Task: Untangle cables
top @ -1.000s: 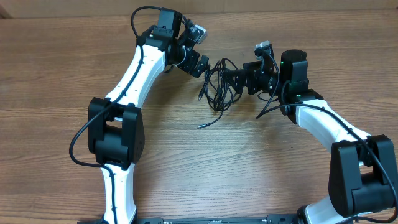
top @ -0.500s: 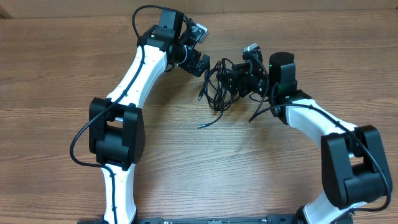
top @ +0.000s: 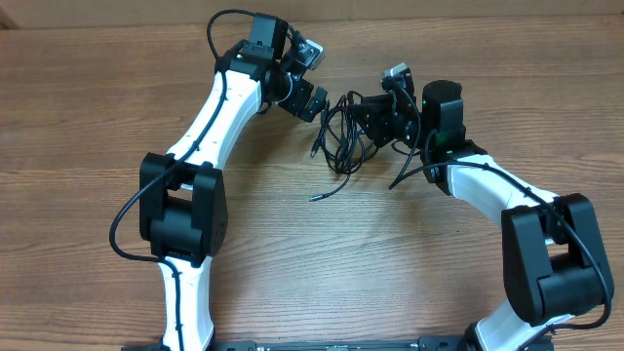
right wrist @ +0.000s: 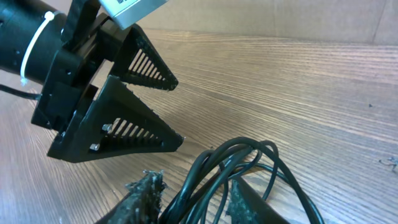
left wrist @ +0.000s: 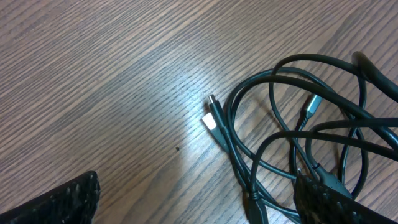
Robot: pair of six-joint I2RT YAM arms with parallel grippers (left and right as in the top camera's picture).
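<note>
- Lying on the wooden table [top: 107, 107], the cables [top: 339, 138] form one loose black tangle of overlapping loops, between the two grippers.
- One strand trails out of the tangle toward the near side of the table and ends in a small plug [top: 313, 197], apart from the rest.
- Left gripper [top: 314, 101]: just beside the tangle's left edge, jaws spread wide. In the left wrist view its fingers [left wrist: 65, 199] sit at the two bottom corners; one stands clear of the cords, the other lies over the loops' edge. Nothing is held.
- A silver-tipped plug [left wrist: 211, 119] lies flat on the wood at the left edge of the loops in that view; a second connector [left wrist: 311, 106] sits inside the loops.
- Right gripper [top: 361, 119]: at the tangle's right edge, jaws standing narrowly apart. In the right wrist view several strands pass up between its fingers [right wrist: 146, 193].
- Whether the pads actually press on those strands cannot be told.
</note>
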